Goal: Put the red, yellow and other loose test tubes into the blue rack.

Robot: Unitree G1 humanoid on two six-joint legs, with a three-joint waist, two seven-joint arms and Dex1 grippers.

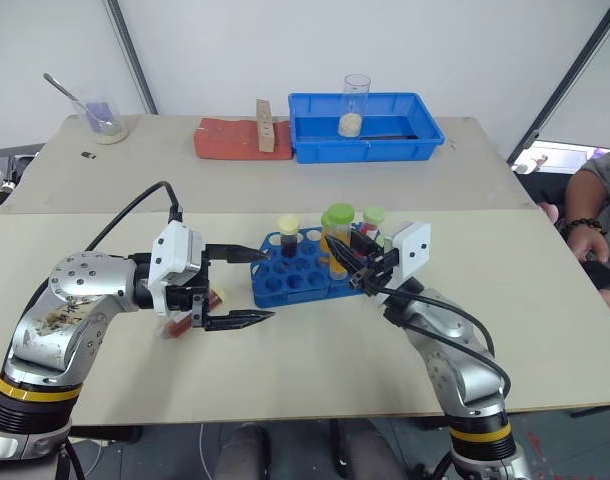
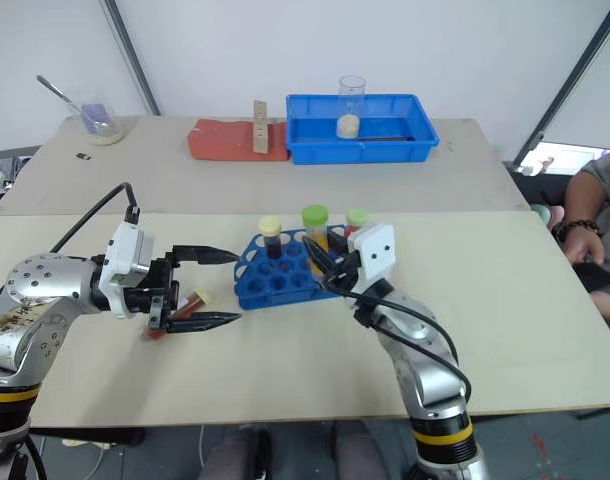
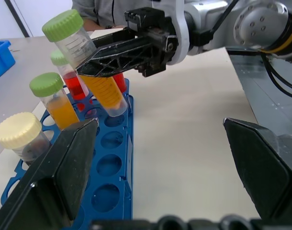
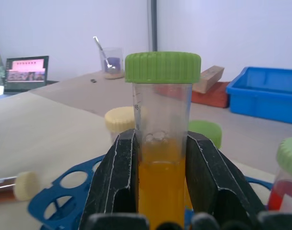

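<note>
A: Right gripper (image 4: 160, 191)?
B: Clamped on the yellow tube (image 4: 161, 143), liquid level between its fingers, above the blue rack (image 1: 295, 275).
A: Left gripper (image 1: 255, 285)?
B: Spread, empty; head views show a loose red tube (image 2: 185, 305) lying just behind its fingers.

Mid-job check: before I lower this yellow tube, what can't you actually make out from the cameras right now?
- Which rack hole the held yellow tube sits over: right gripper covers its bottom in the eye views.
- Loose tube on the table: mostly behind the left gripper.
- Cream-capped tube's contents: hidden by a left finger.
</note>
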